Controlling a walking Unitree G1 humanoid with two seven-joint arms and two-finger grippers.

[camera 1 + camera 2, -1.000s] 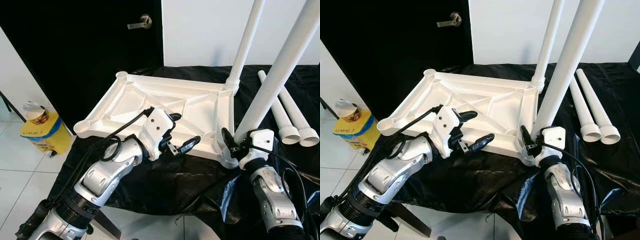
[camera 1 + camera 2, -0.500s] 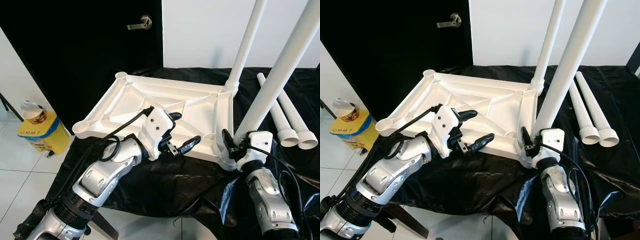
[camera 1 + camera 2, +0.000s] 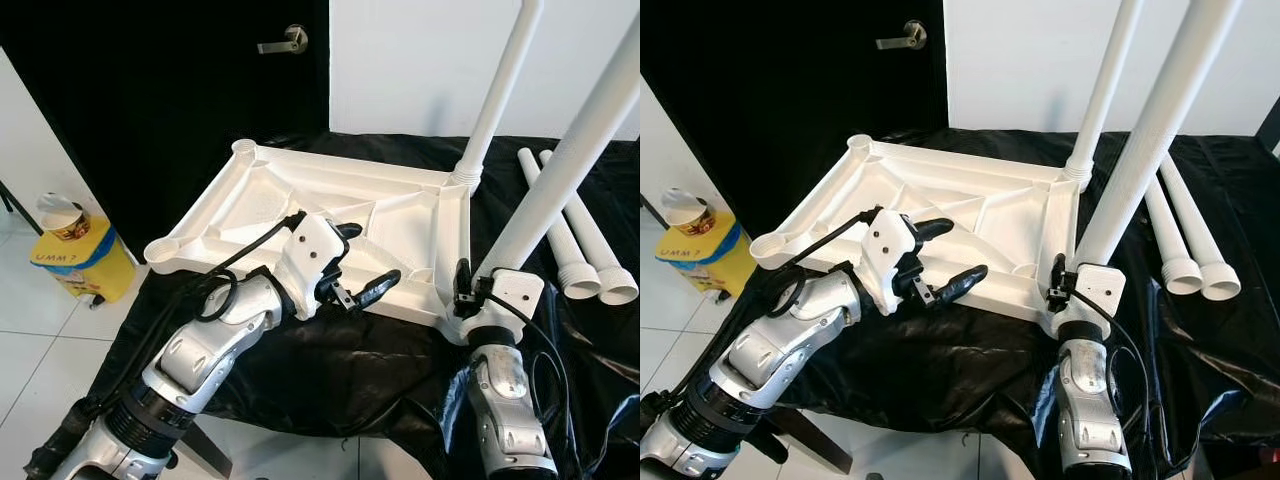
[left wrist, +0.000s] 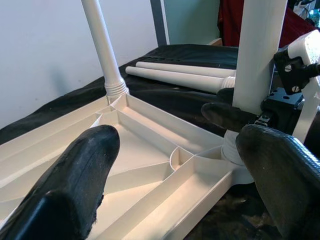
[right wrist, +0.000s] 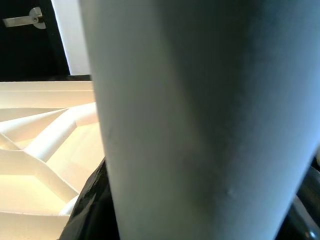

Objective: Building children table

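Observation:
The white table top (image 3: 300,195) lies upside down on a black cloth. Two white legs stand upright in its right corners: a far leg (image 3: 495,95) and a near leg (image 3: 560,170). My right gripper (image 3: 468,292) is shut on the near leg just above its socket; that leg (image 5: 200,115) sits close up between the dark fingers in the right wrist view. Over the table top's near edge hovers my left gripper (image 3: 373,255), open and holding nothing, its fingers (image 4: 75,185) spread wide above the ribbed underside.
Two loose white legs (image 3: 580,240) lie on the black cloth (image 3: 330,370) to the right. A yellow container with a tub on it (image 3: 80,262) stands on the tiled floor at left. A black door (image 3: 150,90) is behind.
My right forearm has swung left and now stands more upright beneath the near leg's base, still gripping it. The left arm has barely moved. The view shifted slightly.

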